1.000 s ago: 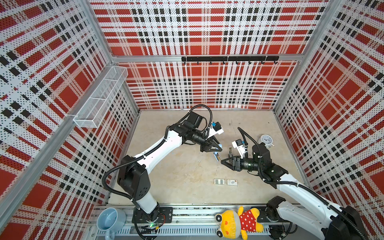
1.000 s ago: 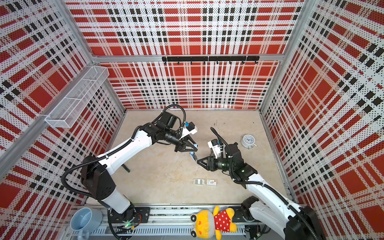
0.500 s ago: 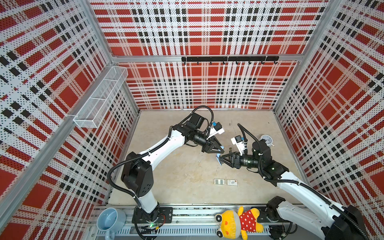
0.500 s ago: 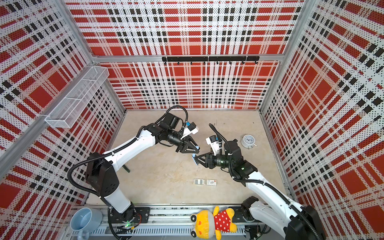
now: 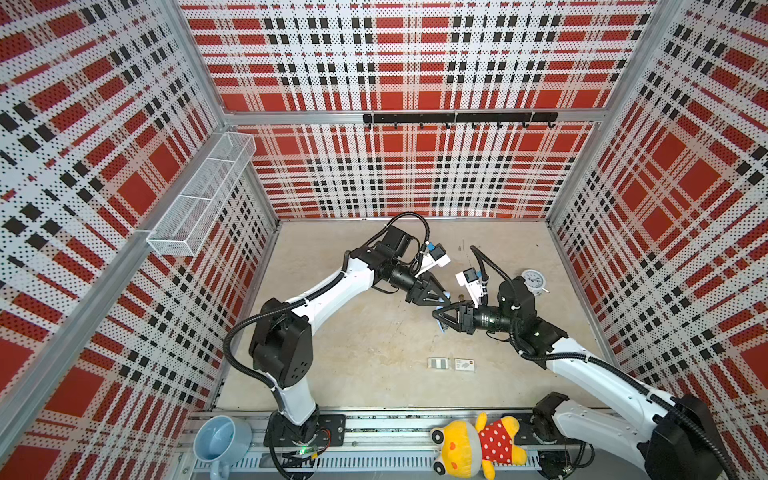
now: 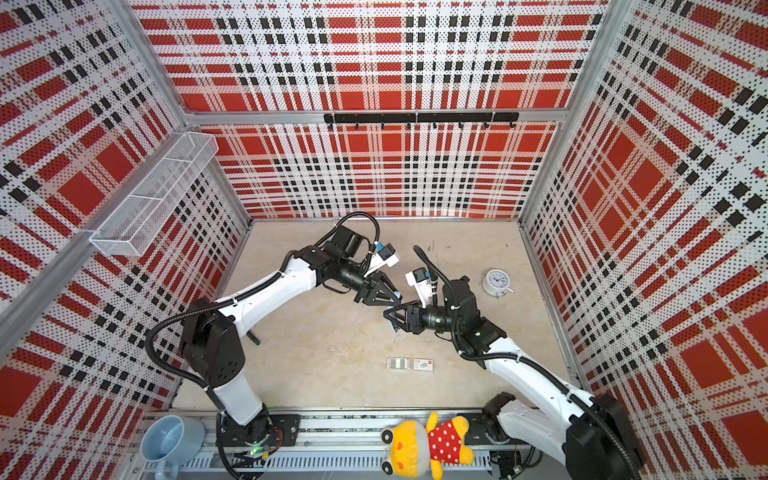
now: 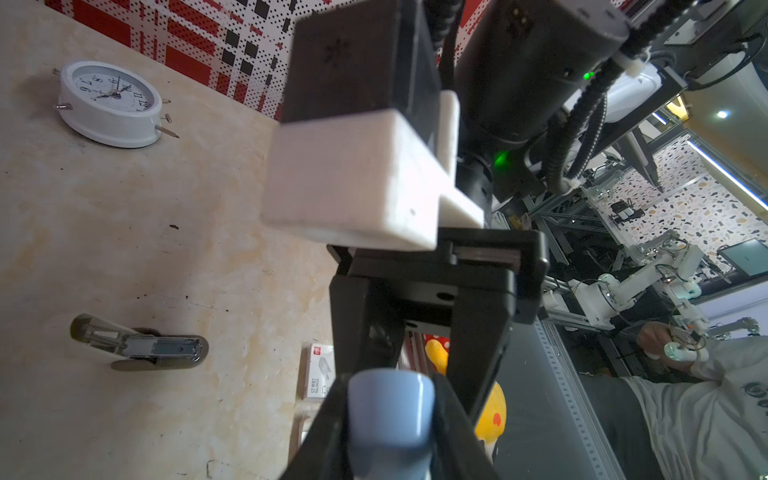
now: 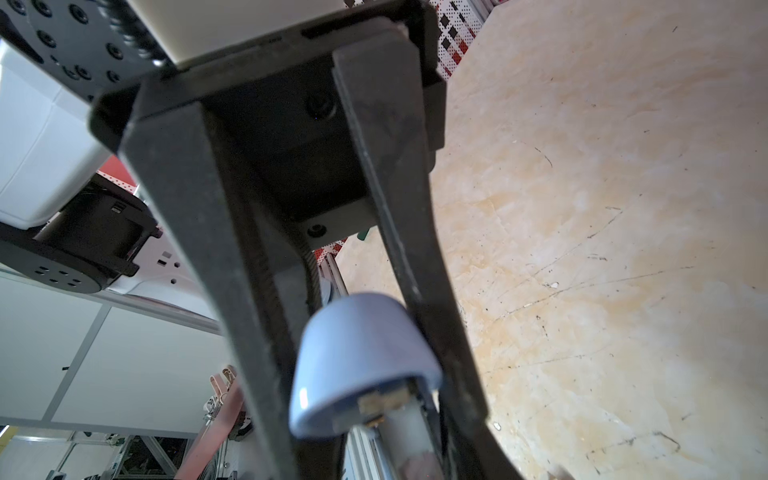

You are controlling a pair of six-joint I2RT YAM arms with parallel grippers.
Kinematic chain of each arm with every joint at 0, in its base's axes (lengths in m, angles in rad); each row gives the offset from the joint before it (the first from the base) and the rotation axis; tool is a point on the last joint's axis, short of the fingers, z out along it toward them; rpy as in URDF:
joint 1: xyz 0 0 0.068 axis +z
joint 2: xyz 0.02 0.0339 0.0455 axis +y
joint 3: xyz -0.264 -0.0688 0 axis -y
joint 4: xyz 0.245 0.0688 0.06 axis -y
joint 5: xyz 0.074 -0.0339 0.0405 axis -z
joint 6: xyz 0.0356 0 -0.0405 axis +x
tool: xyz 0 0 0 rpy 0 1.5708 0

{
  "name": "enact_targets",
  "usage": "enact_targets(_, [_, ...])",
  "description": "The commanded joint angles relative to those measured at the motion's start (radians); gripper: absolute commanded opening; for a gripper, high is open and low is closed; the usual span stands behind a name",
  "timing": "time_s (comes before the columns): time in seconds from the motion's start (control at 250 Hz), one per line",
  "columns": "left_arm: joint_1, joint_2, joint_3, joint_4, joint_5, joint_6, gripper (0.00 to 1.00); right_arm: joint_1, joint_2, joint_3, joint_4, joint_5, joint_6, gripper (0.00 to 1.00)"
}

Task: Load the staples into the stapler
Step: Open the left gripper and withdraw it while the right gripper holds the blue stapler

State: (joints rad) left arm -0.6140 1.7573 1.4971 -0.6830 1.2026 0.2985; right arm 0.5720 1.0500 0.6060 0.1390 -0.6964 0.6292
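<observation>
My left gripper (image 5: 441,296) is narrow and clamped on the stapler (image 7: 390,415), whose light-blue rounded end shows between my two black fingers in the left wrist view. I hold it in the air over the middle of the table (image 5: 374,332), clear of the surface. My right gripper (image 5: 439,320) faces the left one there, almost tip to tip. In the right wrist view the stapler's blue dome and the pale inner channel under it sit between my right fingers (image 8: 407,249), which stand close along both its sides. I cannot tell whether they press on it or stand just off it. The staples (image 5: 439,364) lie as a grey block in their small white tray near the front edge of the table, a little right of the middle and well apart from both grippers. The white sleeve (image 5: 464,365) with a red mark lies just beside the tray, on the side toward the right edge. A grey-beige stapler (image 7: 137,347) lies opened on the table near my grippers, and a white alarm clock (image 5: 532,281) lies near the right edge
</observation>
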Motion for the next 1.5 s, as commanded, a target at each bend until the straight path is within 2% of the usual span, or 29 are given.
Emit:
enact_targets(0.0, [-0.011,-0.002,0.029,0.011,0.056,-0.015,0.14,0.002,0.007,-0.022,0.102,0.005,0.027,0.31])
enact_targets(0.184, [-0.013,-0.015,0.02,0.011,0.051,-0.012,0.15,0.002,-0.011,-0.032,0.088,0.037,0.026,0.21])
enact_targets(0.252, [-0.012,-0.019,0.016,0.011,0.046,-0.01,0.17,0.003,-0.013,-0.03,0.085,0.05,0.024,0.2])
enact_targets(0.328, [-0.012,-0.028,0.012,0.012,0.029,-0.008,0.29,0.002,-0.012,-0.025,0.072,0.061,0.02,0.18])
enact_targets(0.484, [-0.004,-0.048,0.002,0.013,-0.001,0.007,0.46,0.003,0.003,-0.009,0.052,0.079,0.01,0.16])
enact_targets(0.652, [0.017,-0.059,0.004,0.016,-0.025,0.013,0.54,0.002,0.02,0.01,0.021,0.104,-0.008,0.16])
enact_targets(0.672, [0.021,-0.059,0.003,0.016,-0.031,0.015,0.61,0.003,0.023,0.012,0.017,0.108,-0.009,0.16])
enact_targets(0.756, [0.042,-0.066,0.002,0.016,-0.05,0.023,0.71,0.002,0.034,0.02,-0.008,0.131,-0.022,0.16])
enact_targets(0.92, [0.126,-0.09,-0.01,0.035,-0.136,0.014,0.76,0.002,0.072,0.048,-0.084,0.191,-0.053,0.16])
enact_targets(1.084, [0.217,-0.136,-0.027,0.082,-0.352,-0.041,0.76,0.002,0.139,0.085,-0.142,0.262,-0.074,0.16])
enact_targets(1.273, [0.329,-0.184,-0.05,0.202,-0.587,-0.194,0.76,0.003,0.243,0.141,-0.197,0.354,-0.074,0.14])
enact_targets(1.369, [0.38,-0.199,-0.068,0.253,-0.649,-0.244,0.76,0.005,0.306,0.182,-0.24,0.412,-0.068,0.14])
enact_targets(1.497, [0.419,-0.198,-0.077,0.265,-0.658,-0.261,0.76,0.017,0.38,0.236,-0.291,0.487,-0.055,0.15])
